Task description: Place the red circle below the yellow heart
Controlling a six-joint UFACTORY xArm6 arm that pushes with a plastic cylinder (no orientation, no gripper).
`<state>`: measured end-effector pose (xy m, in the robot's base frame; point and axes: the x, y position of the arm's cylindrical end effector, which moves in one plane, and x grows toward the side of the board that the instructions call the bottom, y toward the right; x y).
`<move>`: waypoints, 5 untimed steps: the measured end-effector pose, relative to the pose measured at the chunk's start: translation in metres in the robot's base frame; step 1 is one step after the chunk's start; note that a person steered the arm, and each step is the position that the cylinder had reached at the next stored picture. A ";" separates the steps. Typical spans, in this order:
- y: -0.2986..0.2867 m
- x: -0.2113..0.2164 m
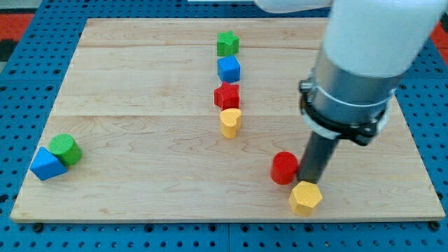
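The red circle (284, 168) lies at lower right of the worktop (140, 140), well to the lower right of the yellow heart (230, 122). My tip (310, 180) stands just right of the circle, touching or nearly so; there is no hand, only the rod, holding nothing. A yellow hexagon (306, 198) sits just below my tip, near the bottom edge. Above the heart, a column: red star (227, 96), blue cube (228, 69), green star (227, 44). At lower left, a green cylinder (65, 149) touches a blue block (47, 164).

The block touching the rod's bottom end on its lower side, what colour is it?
Yellow, a hexagon, just below my tip; the camera view shows it plainly.
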<state>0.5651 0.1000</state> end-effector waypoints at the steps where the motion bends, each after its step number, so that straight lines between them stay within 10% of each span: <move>1: -0.025 -0.005; 5: -0.060 -0.025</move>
